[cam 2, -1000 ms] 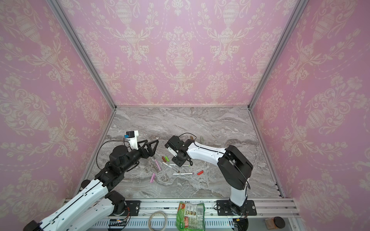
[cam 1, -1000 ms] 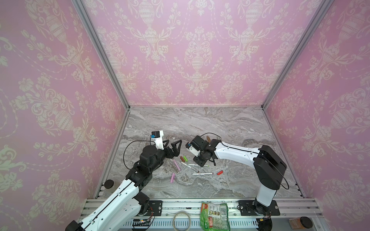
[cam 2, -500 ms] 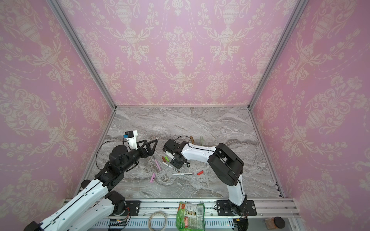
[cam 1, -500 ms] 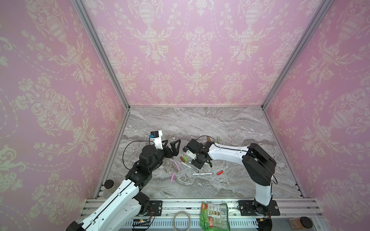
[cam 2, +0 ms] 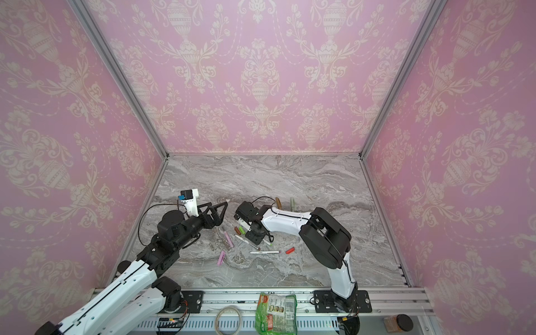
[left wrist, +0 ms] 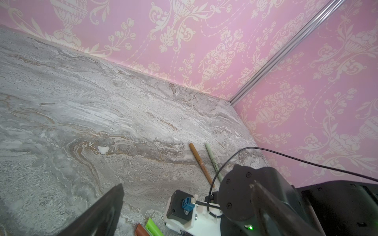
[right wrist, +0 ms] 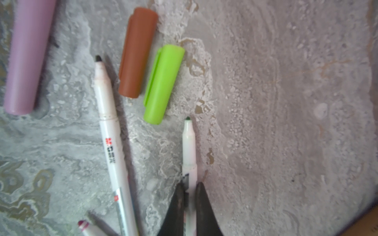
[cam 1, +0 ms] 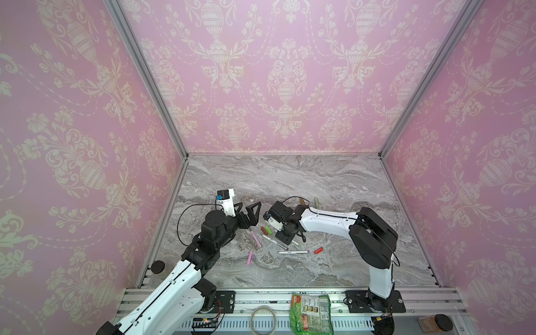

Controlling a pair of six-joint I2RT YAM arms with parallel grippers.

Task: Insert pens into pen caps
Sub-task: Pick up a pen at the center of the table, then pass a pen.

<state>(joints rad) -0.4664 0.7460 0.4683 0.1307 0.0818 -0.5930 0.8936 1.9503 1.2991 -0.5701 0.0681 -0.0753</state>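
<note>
In the right wrist view my right gripper (right wrist: 189,190) is shut on a white pen with a green tip (right wrist: 189,143), low over the marble. Ahead of that tip lie a bright green cap (right wrist: 163,83) and a brown cap (right wrist: 137,53). Beside them are a dark-tipped white pen (right wrist: 111,143) and a pink pen (right wrist: 28,55). In a top view the right gripper (cam 1: 285,236) points down among the pens. The left gripper (cam 1: 246,211) hangs open and empty to its left. A pink cap (cam 1: 250,258), a white pen (cam 1: 293,252) and a red cap (cam 1: 318,250) lie nearer the front.
A tan-brown pen (cam 1: 302,200) and a pale green pen (cam 1: 316,202) lie behind the right arm. On the front rail sit a green snack packet (cam 1: 311,313), a ring (cam 1: 263,319) and a brown jar (cam 1: 435,323). Pink walls close in three sides.
The right gripper has come down and to the left onto the pens and closed on the green-tipped white pen. The left arm has stayed still and open.
</note>
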